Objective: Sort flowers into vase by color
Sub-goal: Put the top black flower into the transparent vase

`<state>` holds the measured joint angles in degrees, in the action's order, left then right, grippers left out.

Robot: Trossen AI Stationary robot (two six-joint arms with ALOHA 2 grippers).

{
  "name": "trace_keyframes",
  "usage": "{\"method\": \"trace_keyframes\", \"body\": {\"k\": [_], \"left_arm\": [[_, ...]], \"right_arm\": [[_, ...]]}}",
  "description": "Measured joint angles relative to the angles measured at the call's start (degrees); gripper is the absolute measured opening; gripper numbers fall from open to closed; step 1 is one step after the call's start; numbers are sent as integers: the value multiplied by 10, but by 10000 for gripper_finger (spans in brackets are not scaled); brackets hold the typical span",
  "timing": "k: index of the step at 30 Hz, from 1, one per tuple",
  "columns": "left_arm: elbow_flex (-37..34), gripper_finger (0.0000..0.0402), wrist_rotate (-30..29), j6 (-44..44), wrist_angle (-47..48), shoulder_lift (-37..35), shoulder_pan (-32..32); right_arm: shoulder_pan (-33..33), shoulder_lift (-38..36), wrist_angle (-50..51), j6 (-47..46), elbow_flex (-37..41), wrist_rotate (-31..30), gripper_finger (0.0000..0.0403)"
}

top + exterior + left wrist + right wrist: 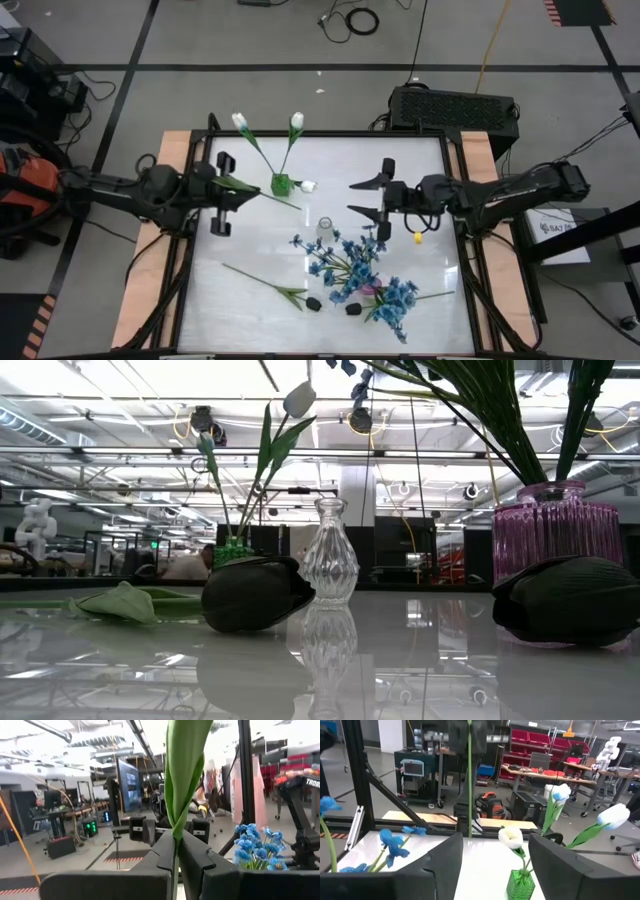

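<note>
Partly readable label on an arm; left end effector (222,193) clamps tulip stem (262,196); right end effector (377,205) wide.

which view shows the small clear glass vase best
The low view: the clear glass vase stands in full profile mid-frame, ribbed body and flared neck plain, empty. The high view shows it only from above, small, beside the blue flowers. Neither wrist view shows it.
</note>
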<state>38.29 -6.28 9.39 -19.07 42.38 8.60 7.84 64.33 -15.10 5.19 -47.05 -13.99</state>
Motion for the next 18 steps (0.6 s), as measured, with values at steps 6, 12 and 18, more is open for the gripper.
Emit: {"method": "trace_keyframes", "body": {"k": [6,12,18], "left_arm": [[-70,17,0,6,-90,-7,-1],[-80,17,18,-10,-121,16,-16],[-80,17,28,-25,-134,64,-29]], "right_arm": [[0,-21,8,1,0,0,215],[0,-63,54,15,0,-3,215],[0,-96,103,5,0,-14,215]]}}
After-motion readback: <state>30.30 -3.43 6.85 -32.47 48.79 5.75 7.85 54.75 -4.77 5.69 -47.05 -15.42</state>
